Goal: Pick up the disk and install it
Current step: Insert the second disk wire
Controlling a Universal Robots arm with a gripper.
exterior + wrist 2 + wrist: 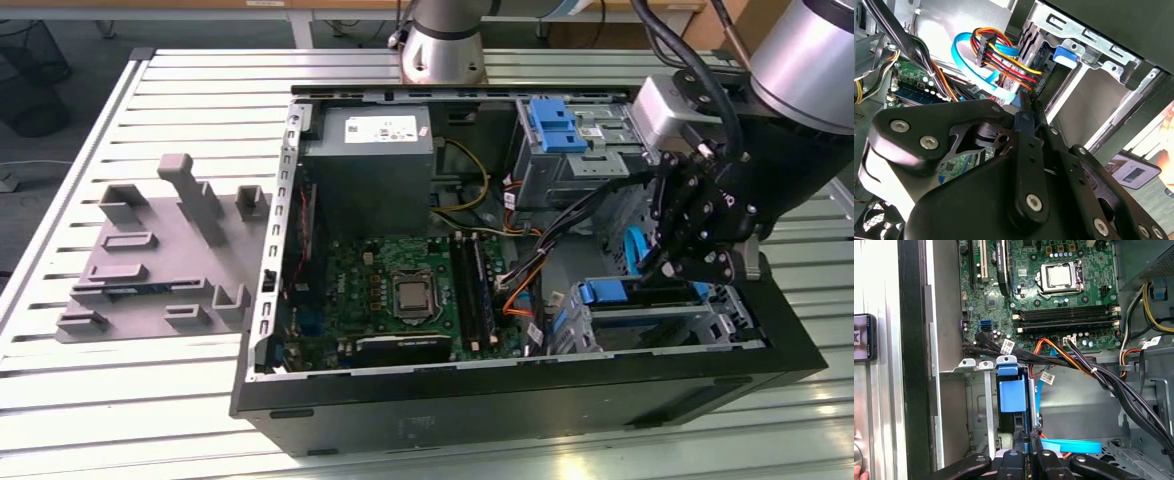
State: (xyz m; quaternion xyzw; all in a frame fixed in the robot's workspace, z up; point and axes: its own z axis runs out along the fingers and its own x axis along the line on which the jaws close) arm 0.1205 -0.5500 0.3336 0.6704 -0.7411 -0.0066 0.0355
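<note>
The gripper (683,268) hangs over the drive cage (654,318) at the case's (534,400) front corner, its fingers together, beside the disk's (1013,396) blue rail — the disk sits upright in the cage. Seating it well calls for straight, square pressure, clear of the cables (1074,357) — only its blue plastic shows.

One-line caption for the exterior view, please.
Arm's pincer lowered into the open computer case at the blue-railed drive cage, beside the motherboard.

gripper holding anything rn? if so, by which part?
Can't tell. The gripper sits over the drive bay by the blue-railed disk, but no hold is visible.
</note>
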